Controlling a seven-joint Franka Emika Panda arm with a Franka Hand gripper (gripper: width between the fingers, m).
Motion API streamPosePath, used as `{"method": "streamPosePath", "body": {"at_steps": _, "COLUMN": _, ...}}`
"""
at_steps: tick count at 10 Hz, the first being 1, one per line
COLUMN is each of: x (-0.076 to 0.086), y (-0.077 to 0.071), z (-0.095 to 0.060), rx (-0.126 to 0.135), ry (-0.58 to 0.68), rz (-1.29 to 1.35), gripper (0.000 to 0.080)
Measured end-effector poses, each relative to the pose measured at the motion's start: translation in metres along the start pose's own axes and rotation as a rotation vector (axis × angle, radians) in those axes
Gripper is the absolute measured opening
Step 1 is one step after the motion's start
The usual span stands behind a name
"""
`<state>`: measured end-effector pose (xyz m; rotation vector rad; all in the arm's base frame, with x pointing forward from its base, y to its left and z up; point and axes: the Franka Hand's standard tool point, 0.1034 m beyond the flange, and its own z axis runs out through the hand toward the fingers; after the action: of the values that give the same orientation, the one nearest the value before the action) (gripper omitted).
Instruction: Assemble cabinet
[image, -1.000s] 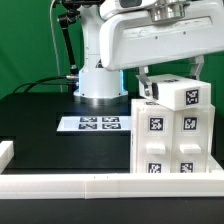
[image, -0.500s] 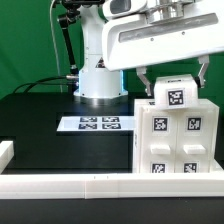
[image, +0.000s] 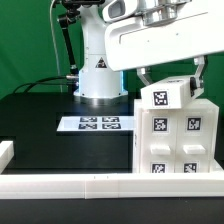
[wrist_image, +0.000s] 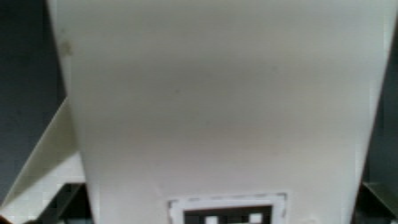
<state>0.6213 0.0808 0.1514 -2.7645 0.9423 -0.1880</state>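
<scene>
Cabinet body (image: 176, 138) sits at the exterior view's right on the black bench (image: 45, 130), close to the white rail (image: 110, 183) that runs along the near edge. You can see its front face split into blocks, each carrying a black-and-white square tag. On top of it, a smaller white tagged block (image: 165, 95) is tilted, its tag facing up and toward the camera, not lying flush with the body below.

You see the gripper (image: 168, 78) directly above that block, hanging from the large white arm housing (image: 160, 35) that fills the upper right of the exterior view. One finger (image: 143, 78) comes down on the block's left side in that view and another dark finger shows at its right, so the jaws stand on either side of the tilted block. They look pressed against it, but you cannot tell for certain from this angle whether they are truly clamped or only beside it.

In the wrist view, a broad white panel (wrist_image: 222, 110) fills nearly the whole picture, with part of a tag (wrist_image: 228, 212) at one edge; everything is blurred and very close.

Left of the cabinet in the exterior view, the marker board (image: 94, 124) lies flat on the bench in front of the robot's round base (image: 98, 85), its right end reaching the cabinet body's left edge in the picture.
</scene>
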Motion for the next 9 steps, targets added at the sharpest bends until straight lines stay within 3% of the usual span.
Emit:
{"method": "streamPosePath", "body": {"at_steps": 4, "x": -0.0006, "y": 0.0004, "z": 0.0, "rx": 0.011, "ry": -0.008, "rz": 0.284, "gripper": 0.056}}
{"method": "streamPosePath", "body": {"at_steps": 9, "x": -0.0023, "y": 0.0013, "z": 0.0007, "rx": 0.027, "ry": -0.047, "rz": 0.831, "gripper": 0.056}}
